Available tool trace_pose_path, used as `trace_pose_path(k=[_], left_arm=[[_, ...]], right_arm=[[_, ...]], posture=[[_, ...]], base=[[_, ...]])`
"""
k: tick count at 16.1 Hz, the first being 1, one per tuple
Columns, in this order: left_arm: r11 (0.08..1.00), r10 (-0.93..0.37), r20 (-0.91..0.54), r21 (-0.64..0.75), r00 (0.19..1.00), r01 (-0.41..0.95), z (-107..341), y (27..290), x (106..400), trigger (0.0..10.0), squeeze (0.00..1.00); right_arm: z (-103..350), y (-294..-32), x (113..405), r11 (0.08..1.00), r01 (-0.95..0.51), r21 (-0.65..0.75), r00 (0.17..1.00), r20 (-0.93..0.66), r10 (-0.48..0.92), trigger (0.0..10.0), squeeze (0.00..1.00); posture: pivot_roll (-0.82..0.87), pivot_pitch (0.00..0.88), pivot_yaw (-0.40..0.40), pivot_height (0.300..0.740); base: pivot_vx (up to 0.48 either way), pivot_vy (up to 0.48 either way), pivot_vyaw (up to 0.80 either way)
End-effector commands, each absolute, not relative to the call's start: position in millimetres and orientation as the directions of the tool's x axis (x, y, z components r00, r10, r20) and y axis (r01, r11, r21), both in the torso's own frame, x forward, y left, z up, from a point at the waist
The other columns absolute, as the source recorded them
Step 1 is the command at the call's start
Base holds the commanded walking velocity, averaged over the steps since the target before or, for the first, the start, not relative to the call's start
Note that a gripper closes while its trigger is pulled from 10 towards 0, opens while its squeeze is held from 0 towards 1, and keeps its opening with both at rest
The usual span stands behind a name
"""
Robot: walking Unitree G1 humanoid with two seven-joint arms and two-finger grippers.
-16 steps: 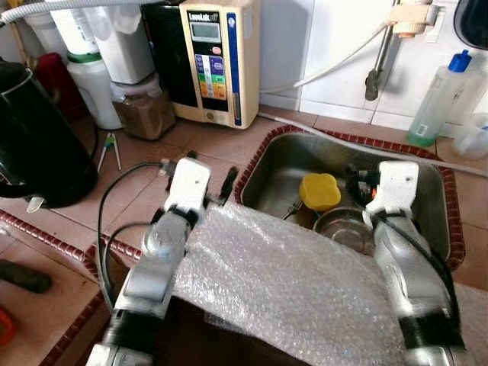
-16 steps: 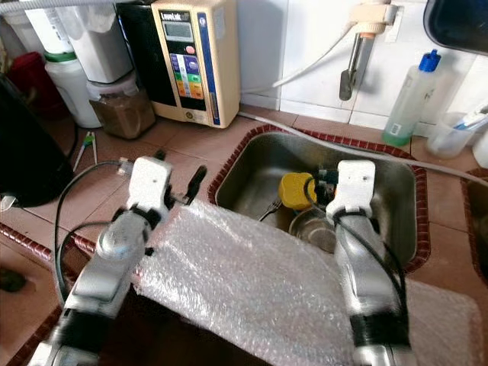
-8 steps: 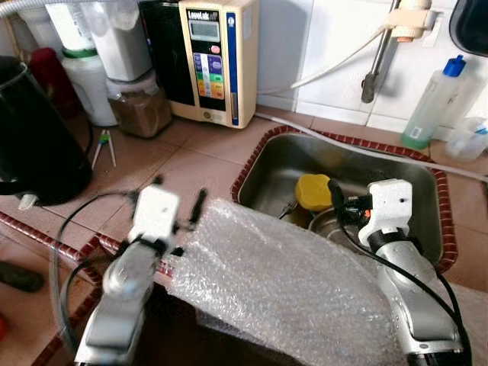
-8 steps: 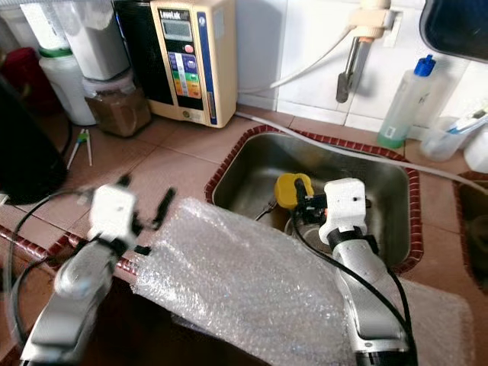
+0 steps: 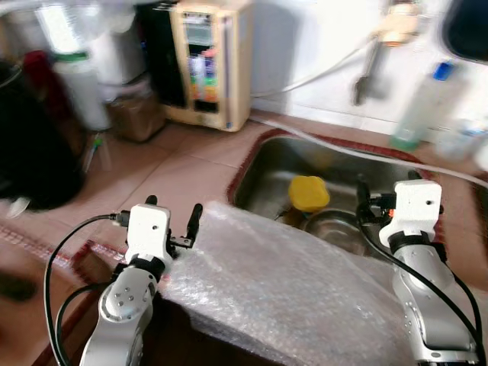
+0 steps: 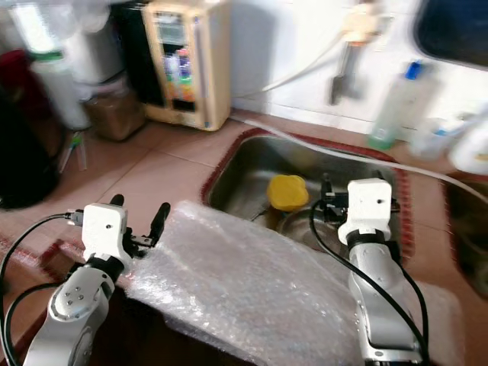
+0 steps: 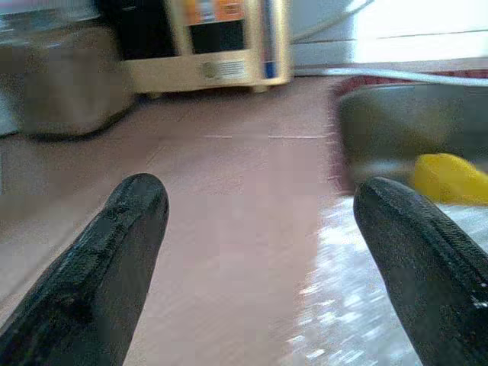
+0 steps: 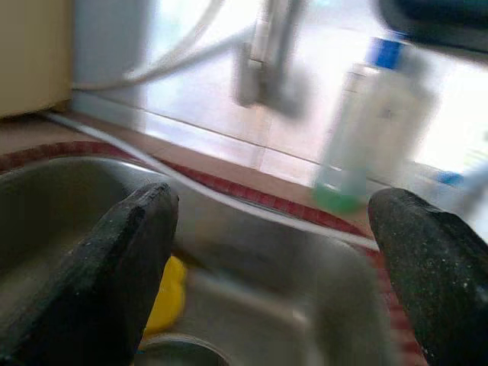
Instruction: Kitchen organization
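Observation:
A steel sink (image 5: pixel 268 154) with a red tiled rim holds a yellow lid-like thing (image 5: pixel 309 192) and a metal bowl (image 5: pixel 335 229). A sheet of bubble wrap (image 5: pixel 282 293) lies across my front, covering the sink's near edge. My left gripper (image 5: pixel 171 213) is open over the tiled counter, just left of the wrap's corner (image 7: pixel 358 320). My right gripper (image 5: pixel 387 192) is open above the sink's near right part, with nothing between its fingers (image 8: pixel 114 274). The yellow thing (image 8: pixel 169 293) lies to the left of it.
A beige water machine (image 5: pixel 210 61), a jar and white containers stand at the back left. A black kettle (image 5: pixel 30 152) is at the far left. The faucet (image 5: pixel 371 69) and a blue-capped bottle (image 5: pixel 419 107) are behind the sink. A white hose runs along the sink's far rim.
The whole view has swung and blurred. My left gripper has drawn back from the sink's edge toward me. My right gripper has pulled back slightly. Both stay open.

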State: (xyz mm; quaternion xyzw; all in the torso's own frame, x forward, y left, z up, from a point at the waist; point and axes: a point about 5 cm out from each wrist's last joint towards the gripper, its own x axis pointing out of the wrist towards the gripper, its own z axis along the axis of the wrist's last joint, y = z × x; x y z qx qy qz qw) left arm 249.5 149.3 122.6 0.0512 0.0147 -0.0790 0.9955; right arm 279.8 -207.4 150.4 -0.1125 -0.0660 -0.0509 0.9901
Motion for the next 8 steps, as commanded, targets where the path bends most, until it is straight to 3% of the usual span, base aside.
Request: trace_pose_path(k=[1,7,8], left_arm=[[0.978,-0.183,-0.024,0.096,0.983,0.184,129,145,255,10.0,0.00],[0.982,-0.161,-0.027,0.091,0.987,0.163,138,144,268,10.0,0.00],[0.980,-0.180,-0.032,0.084,0.983,0.182,138,142,268,10.0,0.00]], right_arm=[[152,-208,280,0.967,0.129,-0.218,0.985,0.140,-0.099,10.0,1.00],[151,-202,280,0.972,0.136,-0.194,0.984,0.139,-0.111,10.0,1.00],[150,-200,279,0.972,0.133,-0.193,0.985,0.138,-0.107,10.0,1.00]], posture=[[-0.07,0.000,0.039,0.740],[-0.08,0.000,0.060,0.740],[-0.07,0.000,0.060,0.740]], base=[[0.000,0.000,-0.80],[0.000,0.000,-0.78],[0.000,0.000,0.00]])
